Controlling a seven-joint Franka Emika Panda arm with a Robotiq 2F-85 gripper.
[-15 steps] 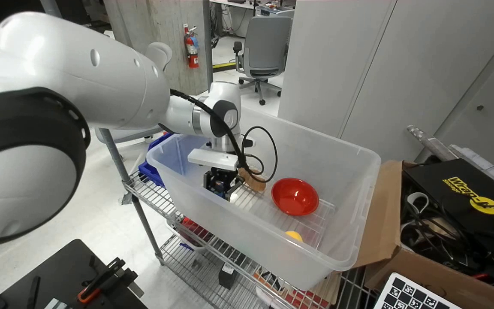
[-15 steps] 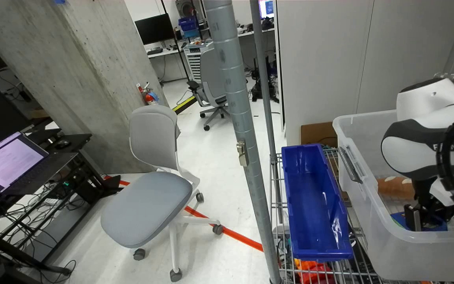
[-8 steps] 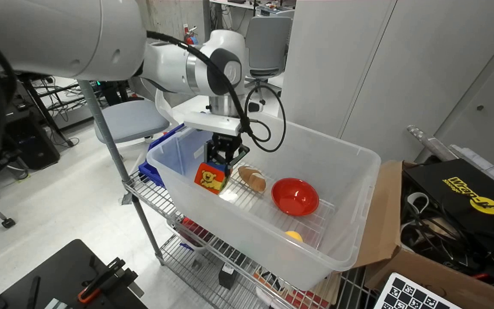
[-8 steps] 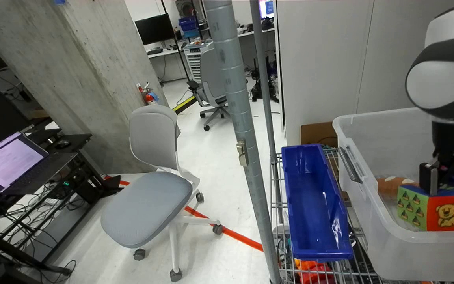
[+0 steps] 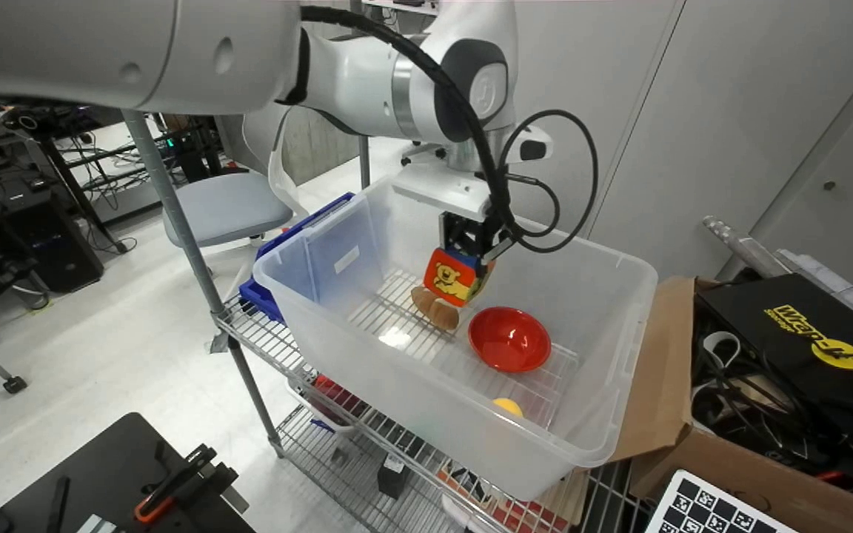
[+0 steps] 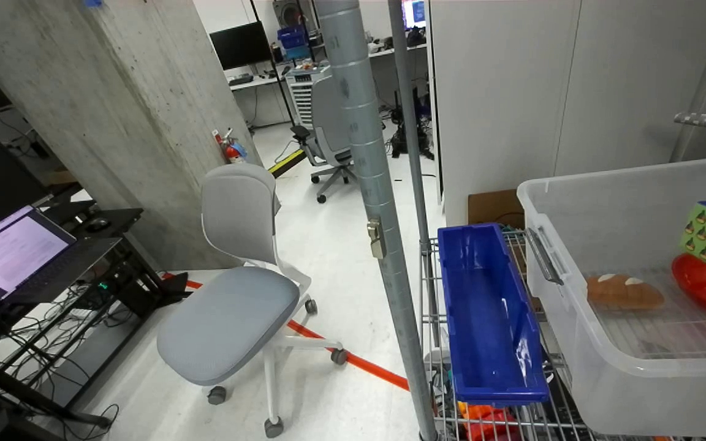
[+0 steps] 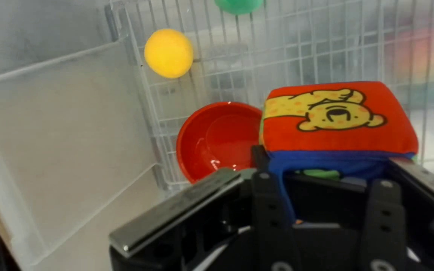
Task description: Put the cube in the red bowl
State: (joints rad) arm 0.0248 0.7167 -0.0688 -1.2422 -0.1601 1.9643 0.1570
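Cube (image 7: pixel 335 120) is clamped in the gripper (image 7: pixel 329 165), aloft above the bin floor (image 5: pixel 434 352), apparently off to one side of the red bowl (image 5: pixel 509 339); released here it'd likely catch the rim and tip the bowl or roll off, being offset and bulky.
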